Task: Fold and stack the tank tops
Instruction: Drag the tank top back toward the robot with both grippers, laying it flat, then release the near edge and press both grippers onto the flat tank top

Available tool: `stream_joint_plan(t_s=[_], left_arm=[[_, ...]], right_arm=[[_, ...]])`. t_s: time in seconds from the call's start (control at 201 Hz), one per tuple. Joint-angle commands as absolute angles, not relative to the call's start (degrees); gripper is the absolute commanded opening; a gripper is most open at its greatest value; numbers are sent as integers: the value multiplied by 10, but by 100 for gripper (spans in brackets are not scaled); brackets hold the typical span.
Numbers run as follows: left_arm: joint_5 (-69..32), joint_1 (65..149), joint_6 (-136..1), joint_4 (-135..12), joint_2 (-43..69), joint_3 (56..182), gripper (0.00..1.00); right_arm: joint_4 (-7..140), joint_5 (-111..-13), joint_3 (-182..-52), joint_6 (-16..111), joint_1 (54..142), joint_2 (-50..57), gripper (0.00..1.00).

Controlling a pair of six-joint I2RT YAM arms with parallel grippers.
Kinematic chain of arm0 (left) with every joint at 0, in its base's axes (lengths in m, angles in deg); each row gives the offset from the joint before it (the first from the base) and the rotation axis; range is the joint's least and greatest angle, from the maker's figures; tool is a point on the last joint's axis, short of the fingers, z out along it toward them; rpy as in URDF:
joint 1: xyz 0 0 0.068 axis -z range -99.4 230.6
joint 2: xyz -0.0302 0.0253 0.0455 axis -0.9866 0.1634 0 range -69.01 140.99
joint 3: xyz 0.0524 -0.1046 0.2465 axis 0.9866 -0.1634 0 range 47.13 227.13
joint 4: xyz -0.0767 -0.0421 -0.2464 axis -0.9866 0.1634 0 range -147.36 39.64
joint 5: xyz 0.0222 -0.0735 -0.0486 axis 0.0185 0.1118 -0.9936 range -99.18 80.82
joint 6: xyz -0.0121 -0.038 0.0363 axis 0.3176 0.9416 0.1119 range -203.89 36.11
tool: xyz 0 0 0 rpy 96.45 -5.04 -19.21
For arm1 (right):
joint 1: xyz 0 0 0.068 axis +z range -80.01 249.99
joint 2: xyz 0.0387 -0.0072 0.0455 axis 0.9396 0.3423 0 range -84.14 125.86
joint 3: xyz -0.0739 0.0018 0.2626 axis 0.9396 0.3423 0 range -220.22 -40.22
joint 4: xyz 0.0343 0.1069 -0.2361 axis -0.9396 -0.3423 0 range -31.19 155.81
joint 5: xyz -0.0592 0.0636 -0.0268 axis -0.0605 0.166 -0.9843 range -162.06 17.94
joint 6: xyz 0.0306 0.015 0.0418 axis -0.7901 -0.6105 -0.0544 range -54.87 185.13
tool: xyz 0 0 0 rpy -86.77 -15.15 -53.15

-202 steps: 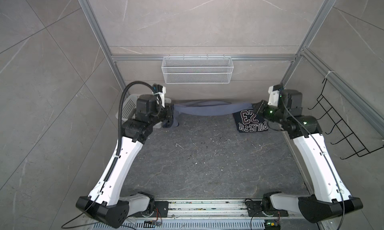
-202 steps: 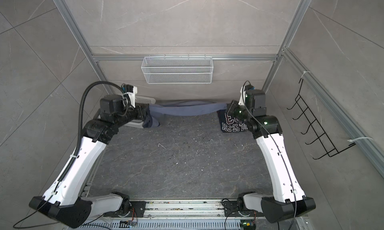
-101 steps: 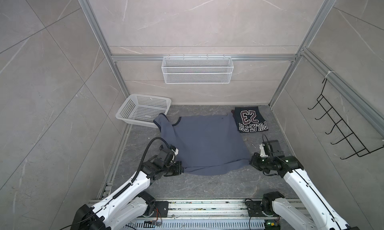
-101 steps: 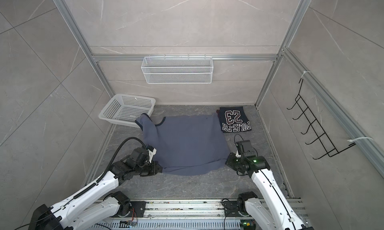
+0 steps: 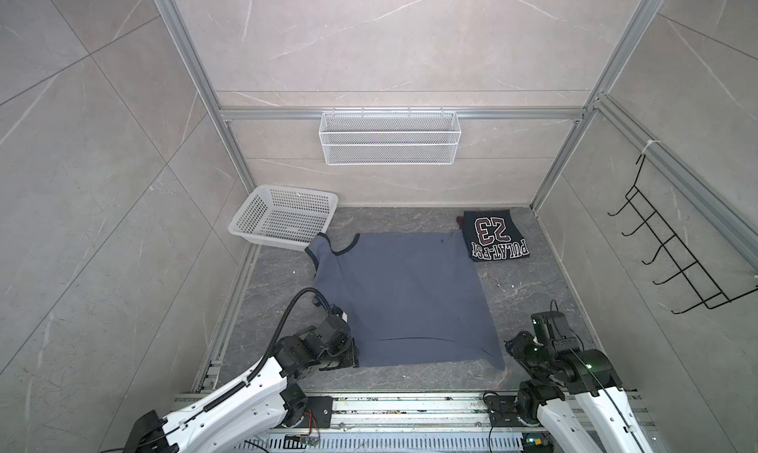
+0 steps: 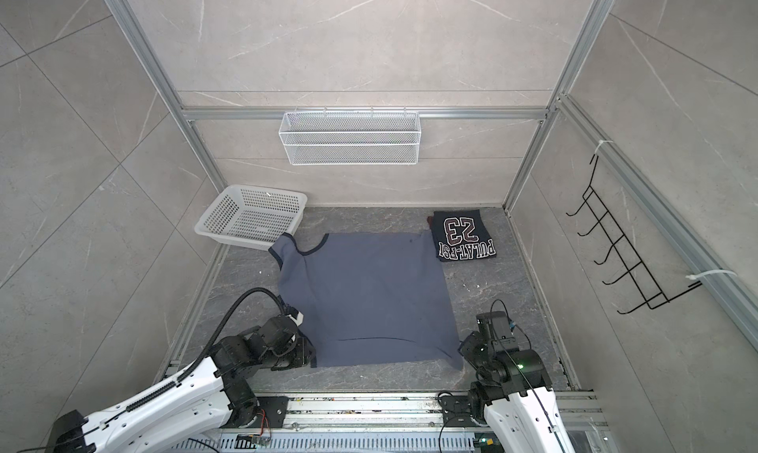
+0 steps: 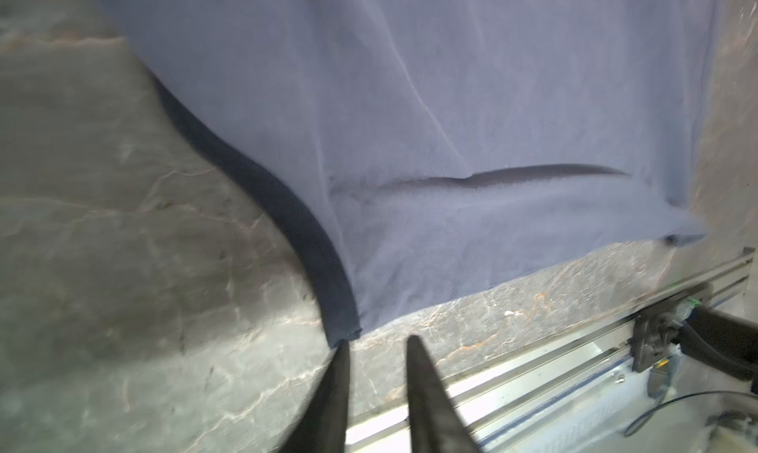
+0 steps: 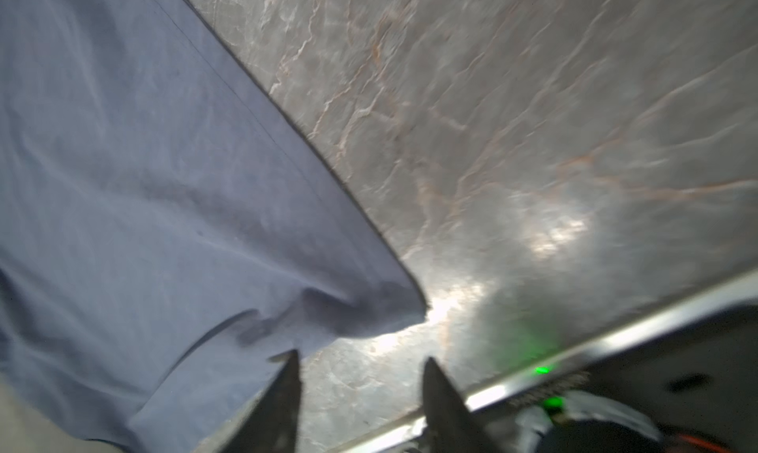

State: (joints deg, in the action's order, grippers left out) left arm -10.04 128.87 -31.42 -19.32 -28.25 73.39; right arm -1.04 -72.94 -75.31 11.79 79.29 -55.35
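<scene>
The slate blue-grey tank top [image 5: 402, 295] [image 6: 369, 295] lies spread flat on the dark stone table in both top views. One strap reaches the basket. The dark navy tank top [image 5: 494, 235] [image 6: 463, 235] lies folded at the back right, its white "23" lettering facing up. My left gripper [image 7: 377, 342] [image 5: 355, 360] is open just off the spread top's near left corner. That corner's dark trim [image 7: 328, 291] reaches one fingertip. My right gripper [image 8: 359, 356] [image 5: 510, 346] is open beside the near right corner [image 8: 393, 299]. Only bare table shows between its fingers.
A white perforated basket [image 5: 266, 240] stands at the back left. A white wire shelf [image 5: 389, 137] hangs on the back wall and a black hook rack [image 5: 672, 266] on the right wall. A metal rail [image 5: 410, 406] runs along the table's near edge.
Both arms drew the blue-grey top from the back of the table toward the near edge and laid it flat. Both grippers have since opened and let go of its corners.
</scene>
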Motion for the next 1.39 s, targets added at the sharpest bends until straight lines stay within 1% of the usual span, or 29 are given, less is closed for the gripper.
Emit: stream_joint_plan(t_s=[0.0, 0.085, 0.134, 0.189, 0.249, 0.314, 0.378, 0.428, 0.503, 0.587, 0.647, 0.816, 0.941, 1.095, 1.185, 1.304, 1.389], left_arm=[[-54, 1292, -298, -125, -321, 773, 47], [-10, 1292, -298, -93, -350, 806, 54], [12, 1292, -309, -102, -358, 824, 56], [10, 1291, -334, -142, -336, 846, 58], [-8, 1291, -363, -192, -266, 874, 58], [-56, 1295, -384, -249, -165, 909, 58], [-68, 1311, -390, -301, -83, 931, 60], [-71, 1320, -391, -328, -36, 943, 61], [-91, 1322, -381, -368, 22, 942, 62], [-105, 1326, -365, -408, 66, 925, 63], [-108, 1331, -351, -431, 82, 904, 65], [-102, 1340, -318, -467, 101, 845, 68], [-99, 1346, -298, -469, 97, 809, 69], [-91, 1360, -273, -450, 74, 771, 71], [-89, 1382, -268, -434, 66, 768, 73], [-76, 1429, -278, -404, 65, 813, 75], [-65, 1439, -295, -377, 45, 857, 76]], right_arm=[[-71, -790, -798, 126, 790, -517, 65], [-56, -786, -819, 145, 791, -499, 65], [-17, -755, -829, 177, 791, -496, 65], [20, -712, -839, 197, 791, -483, 67], [68, -659, -840, 214, 792, -458, 70], [103, -621, -835, 223, 794, -414, 70], [145, -584, -822, 231, 799, -377, 70], [183, -556, -806, 233, 807, -348, 70], [240, -541, -782, 219, 836, -306, 70], [295, -557, -767, 198, 888, -252, 70], [319, -569, -763, 188, 908, -210, 70], [369, -595, -743, 174, 910, -125, 69], [364, -624, -737, 156, 910, -87, 68], [316, -703, -731, 116, 904, -98, 68], [299, -724, -723, 108, 883, -118, 68], [283, -732, -720, 120, 836, -137, 68], [275, -737, -730, 144, 809, -142, 69]])
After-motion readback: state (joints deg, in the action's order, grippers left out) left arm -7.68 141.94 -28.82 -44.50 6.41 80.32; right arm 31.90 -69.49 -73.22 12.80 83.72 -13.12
